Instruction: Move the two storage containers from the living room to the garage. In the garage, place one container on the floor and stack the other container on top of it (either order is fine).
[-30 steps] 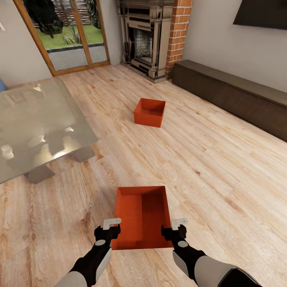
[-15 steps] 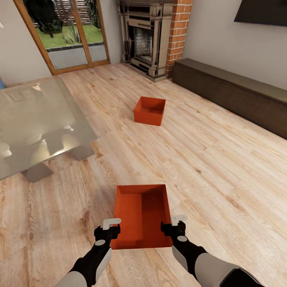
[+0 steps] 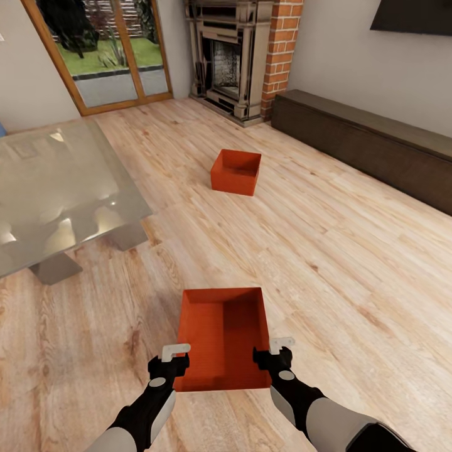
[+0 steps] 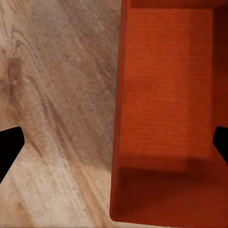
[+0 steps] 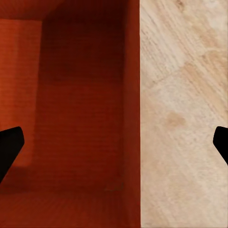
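In the living room, the robot's left gripper [image 3: 177, 353] and right gripper [image 3: 272, 351] hang spread wide, each straddling a side wall of the near orange-red lidless storage box [image 3: 223, 338], nothing clamped. Over the past second the box has edged further between the jaws; the twin box [image 3: 236, 172] waits well beyond on the wood planks [image 3: 326, 251].

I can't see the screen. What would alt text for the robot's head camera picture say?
Two black robot arms reach down, left pincer and right pincer beside an open orange-red box on a wood-plank floor. A second box sits farther off, toward a brick fireplace.
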